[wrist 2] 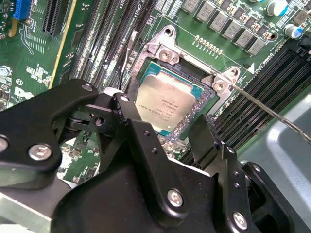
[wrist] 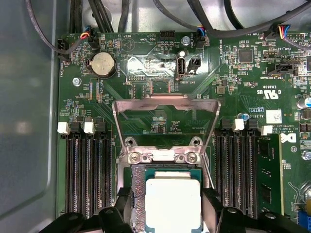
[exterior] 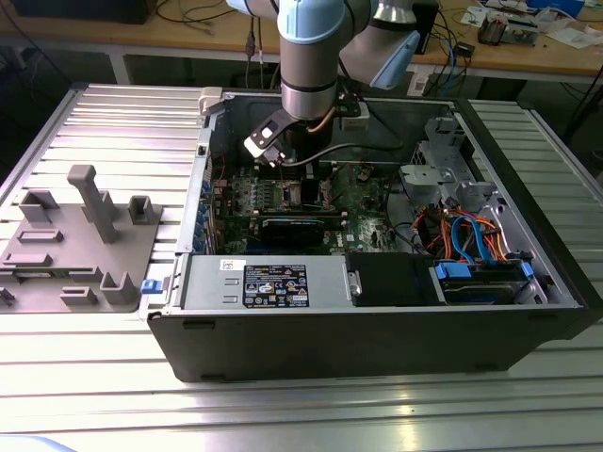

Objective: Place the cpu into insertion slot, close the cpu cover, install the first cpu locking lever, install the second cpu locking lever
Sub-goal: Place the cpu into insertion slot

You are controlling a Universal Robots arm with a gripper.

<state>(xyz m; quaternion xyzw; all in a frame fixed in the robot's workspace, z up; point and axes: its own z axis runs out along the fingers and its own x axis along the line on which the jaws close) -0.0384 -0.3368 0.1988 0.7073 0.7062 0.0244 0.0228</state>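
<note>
Here the black two-fingered end effector point(wrist: 168, 195) hangs low over the socket, its fingers spread to straddle the small pale silvery-grey square cpu point(wrist: 172, 206) without pinching it, seemingly because the chip already lies flat in the dark-framed square insertion slot point(wrist 2: 187, 125). Just beyond, the thin dark-silver metal cpu cover point(wrist: 165, 103) stands tilted up, leaving the chip bare. A thin steel wire lever point(wrist 2: 272, 109) angles away, unlatched. Around them spreads the green motherboard point(wrist: 233, 77) inside the open black computer case point(exterior: 377, 330) on the ribbed metal counter point(exterior: 94, 377).
</note>
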